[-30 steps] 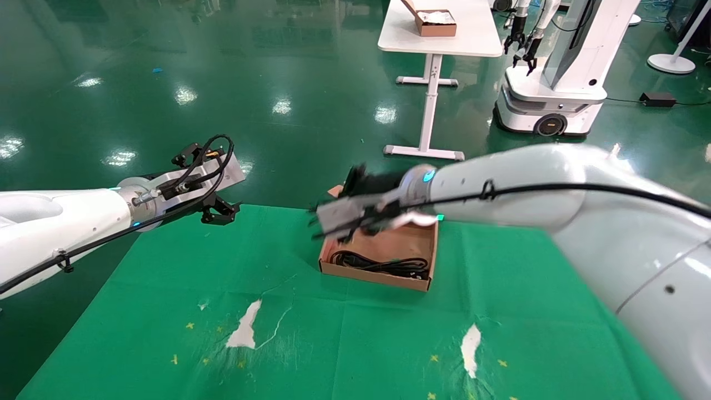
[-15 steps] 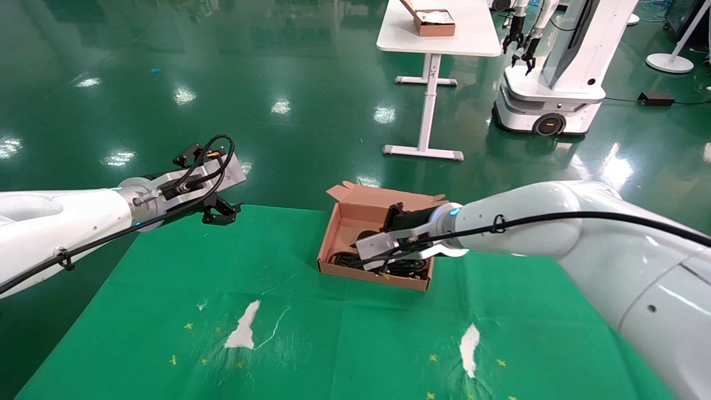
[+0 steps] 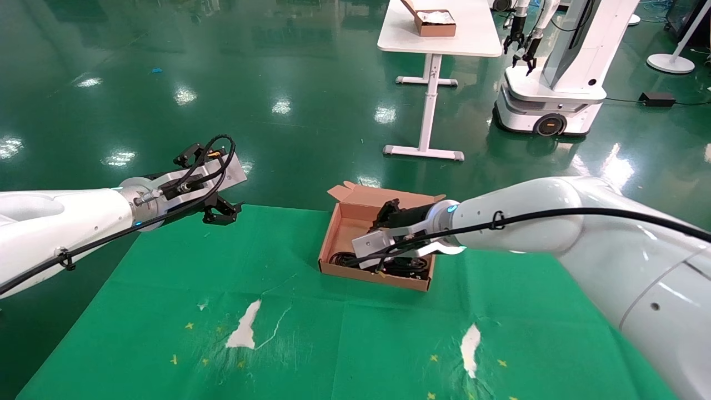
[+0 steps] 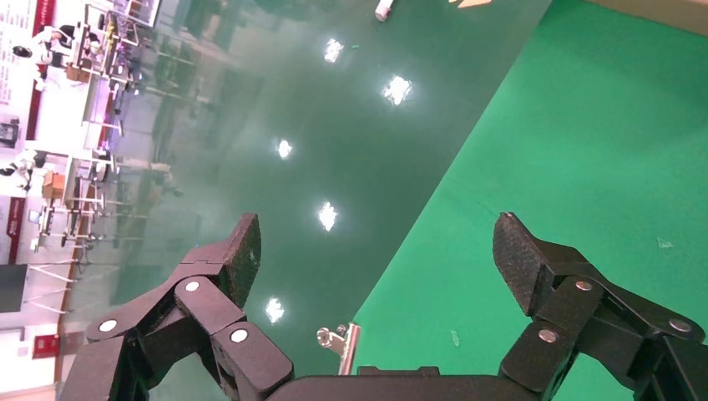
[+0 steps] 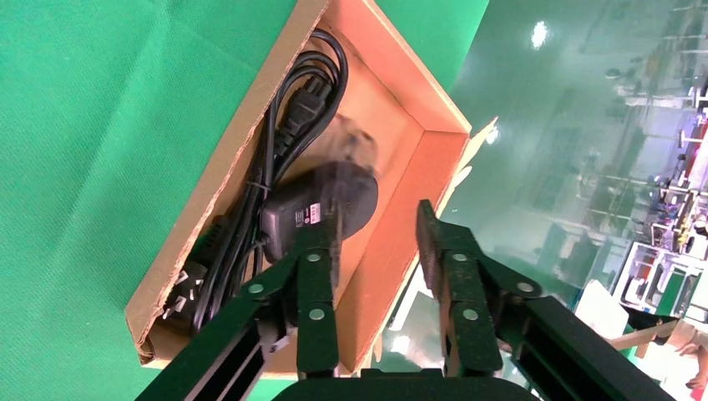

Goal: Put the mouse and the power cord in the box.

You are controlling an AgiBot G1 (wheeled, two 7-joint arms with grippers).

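The box [image 3: 333, 226] stands open on the green cloth, its lid flap at the far side. Inside, the power cord [image 3: 341, 259] lies coiled along the near wall, seen in the right wrist view as the power cord [image 5: 284, 142] with its plug at one end. The mouse [image 5: 321, 205] lies label-up on the floor of the box [image 5: 392, 242], beside the cord. My right gripper [image 3: 387, 214] hovers open just over the box; in its own view the right gripper [image 5: 380, 219] holds nothing, the mouse beyond one finger. My left gripper [image 3: 222, 214], also the left gripper [image 4: 377, 230], is open and empty over the cloth's far left edge.
The green cloth [image 3: 222, 278] has white torn patches [image 3: 244, 328] near the front. Past the table's far edge is glossy green floor. Far back stand a white table [image 3: 472, 39] with a smaller brown box [image 3: 433, 22] and another robot [image 3: 550, 83].
My right gripper swung down from above the box's far left corner into the box and now stands open, with the mouse lying on the box floor. The left arm has not moved.
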